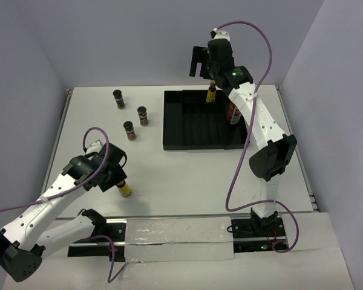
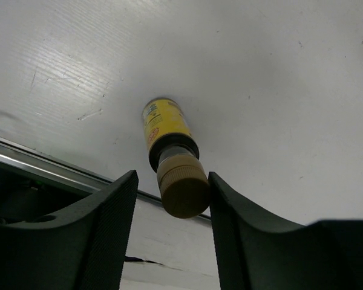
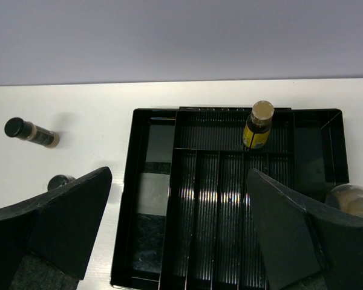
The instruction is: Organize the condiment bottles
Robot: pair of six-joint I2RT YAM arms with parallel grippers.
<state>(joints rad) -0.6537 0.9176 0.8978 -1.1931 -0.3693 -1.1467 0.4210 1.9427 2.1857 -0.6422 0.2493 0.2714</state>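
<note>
My left gripper [image 2: 172, 176] sits low over the near-left part of the table [image 1: 169, 175], astride a yellow bottle [image 2: 166, 130] that stands upright there. On the left wrist view its fingers [image 2: 103, 229] flank the tan cap. The one on the right of the view is at the cap's edge, while the other shows a clear gap, so the jaws are partly open and not clamped on it.

My right gripper [image 3: 179, 175] hangs high over the far edge of the black tray [image 1: 166, 121]. Its fingers are spread wide with nothing between them.

A second yellow bottle [image 3: 255, 124] stands upright in the tray's back cross compartment. A red bottle [image 1: 234, 115] stands at the tray's right side, partly hidden behind my right arm, and I cannot tell which compartment it is in.

Three brown bottles [image 1: 129, 130] with black lids stand on the table left of the tray. They are spaced apart in a loose cluster, well away from the left gripper.
</note>
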